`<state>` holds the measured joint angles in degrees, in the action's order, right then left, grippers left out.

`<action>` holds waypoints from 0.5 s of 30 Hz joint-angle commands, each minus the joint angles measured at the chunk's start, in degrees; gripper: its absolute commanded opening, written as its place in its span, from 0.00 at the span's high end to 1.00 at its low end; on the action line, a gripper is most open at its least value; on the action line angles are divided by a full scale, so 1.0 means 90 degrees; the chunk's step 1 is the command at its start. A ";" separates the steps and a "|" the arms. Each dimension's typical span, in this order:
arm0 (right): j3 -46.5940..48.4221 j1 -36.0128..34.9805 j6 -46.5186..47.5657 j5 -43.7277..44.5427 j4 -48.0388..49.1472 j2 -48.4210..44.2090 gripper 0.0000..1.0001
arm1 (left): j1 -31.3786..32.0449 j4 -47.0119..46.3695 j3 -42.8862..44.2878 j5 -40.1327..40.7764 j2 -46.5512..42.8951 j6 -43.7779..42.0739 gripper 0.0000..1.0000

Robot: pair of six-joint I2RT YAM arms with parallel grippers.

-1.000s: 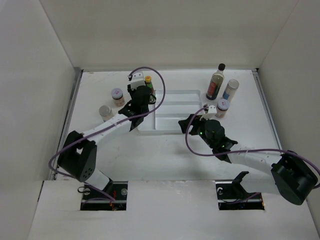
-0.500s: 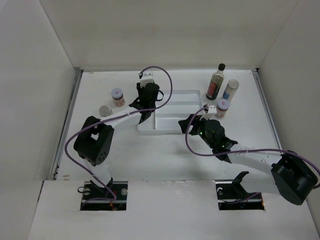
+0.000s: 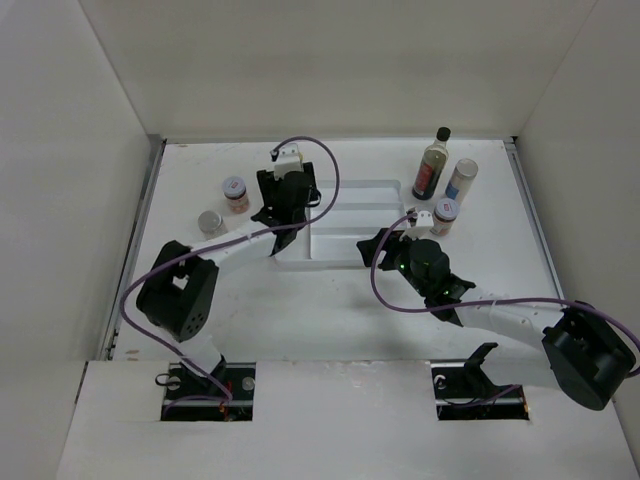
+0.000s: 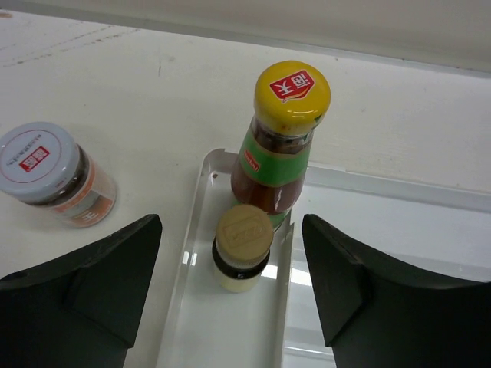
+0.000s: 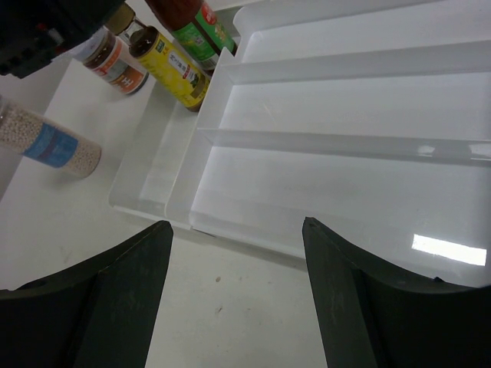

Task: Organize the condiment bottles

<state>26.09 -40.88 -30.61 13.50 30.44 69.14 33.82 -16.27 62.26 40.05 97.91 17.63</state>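
Observation:
My left gripper (image 3: 283,195) (image 4: 230,295) hangs open over the left end of the white divided tray (image 3: 345,235). Between and just beyond its fingers, a small tan-capped yellow bottle (image 4: 242,249) stands in the tray's narrow left compartment. Behind it in that compartment stands the yellow-capped green-and-red bottle (image 4: 280,146). A red-labelled jar (image 3: 236,193) and a clear blue-labelled jar (image 3: 210,222) stand left of the tray. A tall dark bottle (image 3: 432,163), a blue-labelled bottle (image 3: 461,180) and a short jar (image 3: 445,215) stand to its right. My right gripper (image 3: 378,245) (image 5: 238,299) is open and empty at the tray's near edge.
White walls close in the table on the left, right and far sides. The tray's three long compartments (image 5: 345,100) hold nothing. My right arm's purple cable (image 3: 400,300) loops over the table in front of the tray.
My left gripper swung right over the tray's left end, came back a little, and its jaws have opened. The right arm has not moved.

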 commanded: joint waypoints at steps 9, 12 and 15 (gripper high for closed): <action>0.0119 0.0007 0.0071 0.0043 0.0232 -0.0046 0.25 | -0.0042 -0.0302 -0.1759 0.0851 -0.2966 0.0209 0.22; 0.0109 0.0007 0.0081 0.0043 0.0290 -0.0075 0.25 | -0.0480 0.0321 -0.2142 0.0969 -0.3611 0.0433 0.23; 0.0148 0.0007 0.0081 0.0043 0.0222 -0.0036 0.25 | -0.1085 0.1113 -0.2386 0.0931 -0.4129 0.0891 0.23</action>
<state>26.09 -40.88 -30.61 13.47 30.41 69.14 27.94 -12.67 42.74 46.59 64.16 21.26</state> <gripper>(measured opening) 0.753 0.775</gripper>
